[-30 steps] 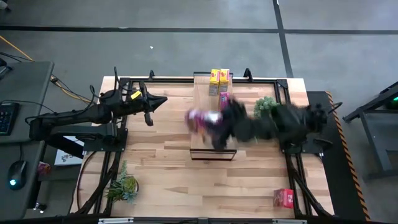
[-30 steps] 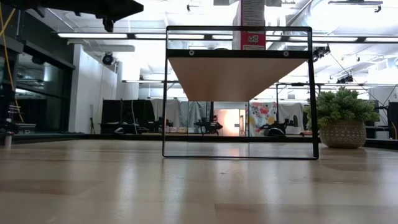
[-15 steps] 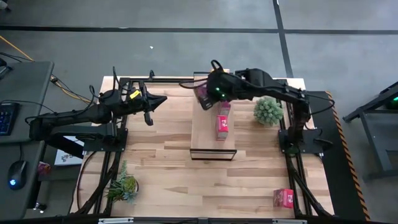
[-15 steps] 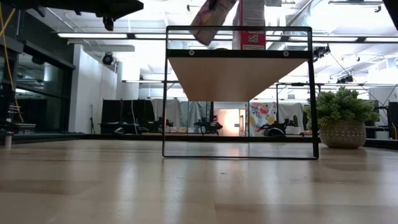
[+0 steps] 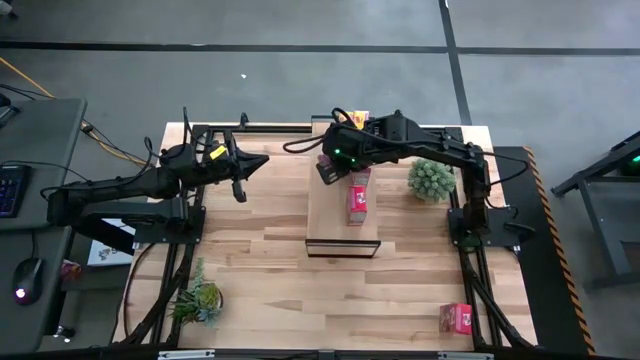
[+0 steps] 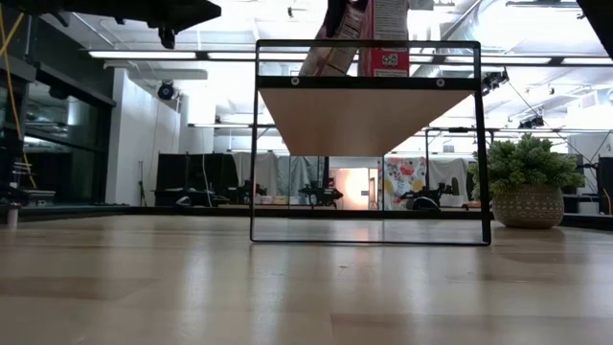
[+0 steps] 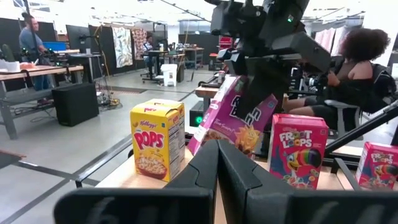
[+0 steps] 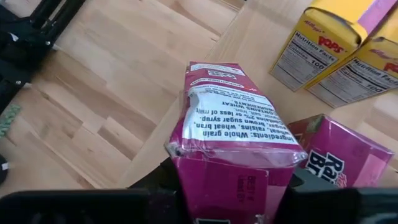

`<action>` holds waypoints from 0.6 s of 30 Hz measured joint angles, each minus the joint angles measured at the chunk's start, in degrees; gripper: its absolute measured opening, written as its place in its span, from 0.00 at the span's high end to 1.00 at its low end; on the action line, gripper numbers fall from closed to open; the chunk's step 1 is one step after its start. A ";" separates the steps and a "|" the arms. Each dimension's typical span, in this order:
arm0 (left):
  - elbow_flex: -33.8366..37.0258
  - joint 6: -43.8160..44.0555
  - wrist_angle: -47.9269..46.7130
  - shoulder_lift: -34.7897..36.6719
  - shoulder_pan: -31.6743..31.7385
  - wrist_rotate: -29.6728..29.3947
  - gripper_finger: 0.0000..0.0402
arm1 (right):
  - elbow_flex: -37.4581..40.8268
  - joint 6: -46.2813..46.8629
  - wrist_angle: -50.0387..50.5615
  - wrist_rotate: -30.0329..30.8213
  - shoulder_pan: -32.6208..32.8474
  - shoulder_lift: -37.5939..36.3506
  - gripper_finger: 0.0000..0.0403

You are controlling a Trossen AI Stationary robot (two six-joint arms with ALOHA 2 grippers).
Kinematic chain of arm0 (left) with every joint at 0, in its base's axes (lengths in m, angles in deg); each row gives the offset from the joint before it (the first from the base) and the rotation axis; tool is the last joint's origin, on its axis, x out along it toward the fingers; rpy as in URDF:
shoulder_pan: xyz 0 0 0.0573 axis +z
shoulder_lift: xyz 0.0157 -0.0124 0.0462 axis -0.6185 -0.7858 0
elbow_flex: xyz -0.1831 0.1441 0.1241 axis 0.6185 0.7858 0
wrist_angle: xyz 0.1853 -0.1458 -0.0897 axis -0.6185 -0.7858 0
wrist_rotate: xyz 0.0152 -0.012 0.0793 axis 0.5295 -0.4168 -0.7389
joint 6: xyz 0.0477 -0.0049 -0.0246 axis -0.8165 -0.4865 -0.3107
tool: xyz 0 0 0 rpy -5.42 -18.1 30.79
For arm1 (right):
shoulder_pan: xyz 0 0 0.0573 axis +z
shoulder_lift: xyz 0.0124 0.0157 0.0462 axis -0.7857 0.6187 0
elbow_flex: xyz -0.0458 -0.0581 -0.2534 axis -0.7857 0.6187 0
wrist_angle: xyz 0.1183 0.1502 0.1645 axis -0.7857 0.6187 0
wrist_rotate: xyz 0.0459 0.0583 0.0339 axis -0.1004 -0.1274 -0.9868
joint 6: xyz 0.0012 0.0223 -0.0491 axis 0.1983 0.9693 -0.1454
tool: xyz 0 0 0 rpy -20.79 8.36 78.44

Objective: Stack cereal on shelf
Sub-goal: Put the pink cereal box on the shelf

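The shelf [image 5: 330, 218] stands in the table's middle, and small cereal boxes stand on its top board. In the left wrist view these are a yellow box [image 7: 157, 140] and a red one [image 7: 297, 149]. Two yellow boxes [image 8: 317, 46] and a second magenta box [image 8: 348, 158] show in the right wrist view. My right gripper [image 5: 333, 163] hangs over the shelf's far half, shut on a tilted magenta box [image 7: 239, 124]. Another red box [image 5: 456, 317] stands on the table near its front right corner. My left gripper [image 5: 240, 188] waits shut at the table's far left. My right gripper pinches the magenta box between its two fingers near the box's upper end [image 7: 249, 84], one finger on each wide face. It comes from above, slanting down. The box hangs tilted, and its lower corner [image 6: 310, 71] is down at the shelf's top board.
A potted plant [image 5: 430, 178] stands right of the shelf, and another [image 5: 197, 300] is near the table's front left corner. A black frame [image 5: 300, 130] runs along the table's edges. People and desks show in the room beyond.
My right gripper has swung with the magenta box from over the shelf's middle toward its far end. It has tipped further downward and sunk. The box has come down from above the shelf, tilted, until its lower corner is at the top board.
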 joint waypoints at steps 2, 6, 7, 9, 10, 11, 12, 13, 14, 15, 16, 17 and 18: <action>0.00 0.00 0.04 0.00 0.00 0.00 1.00 | 0.00 0.00 -0.04 0.00 -0.02 0.00 0.72; 0.00 0.00 0.49 0.00 0.00 0.00 1.00 | 0.00 -0.28 0.22 -0.06 0.00 0.00 0.72; 0.00 0.00 0.47 -0.01 0.00 0.00 1.00 | 0.01 0.06 0.62 0.00 0.00 0.00 0.72; 0.00 0.00 0.47 -0.01 0.00 0.00 1.00 | 0.93 1.92 0.78 -0.05 0.00 -0.07 0.72; 0.00 -0.01 0.47 0.00 0.00 0.00 1.00 | 1.50 2.75 0.87 -0.24 -0.12 -0.05 0.72; 0.00 0.00 0.46 0.00 0.00 0.00 1.00 | 1.97 3.08 0.89 -0.43 -0.15 0.02 0.72; 0.00 0.00 0.46 -0.02 0.00 0.00 1.00 | 2.36 3.04 0.83 -0.42 -0.15 0.04 0.72; 0.00 0.00 0.46 0.00 0.00 0.00 1.00 | 2.73 3.03 0.73 -0.38 -0.15 0.03 0.72; 0.00 0.00 0.46 0.00 0.00 0.00 1.00 | 3.09 3.15 0.61 -0.29 -0.15 0.02 0.72; 0.00 0.00 0.46 0.00 0.00 0.00 1.00 | 3.49 3.17 0.34 -0.41 -0.15 0.02 0.72; 0.00 0.00 0.47 -0.02 0.00 0.00 1.00 | 3.88 3.17 0.23 -0.77 -0.15 0.02 0.72; 0.00 0.00 0.49 -0.01 0.00 0.00 1.00 | 4.31 3.15 0.23 -1.17 -0.15 0.02 0.72; 0.00 0.00 0.50 -0.01 0.00 0.00 1.00 | 4.64 3.15 0.25 -1.36 -0.15 0.02 0.72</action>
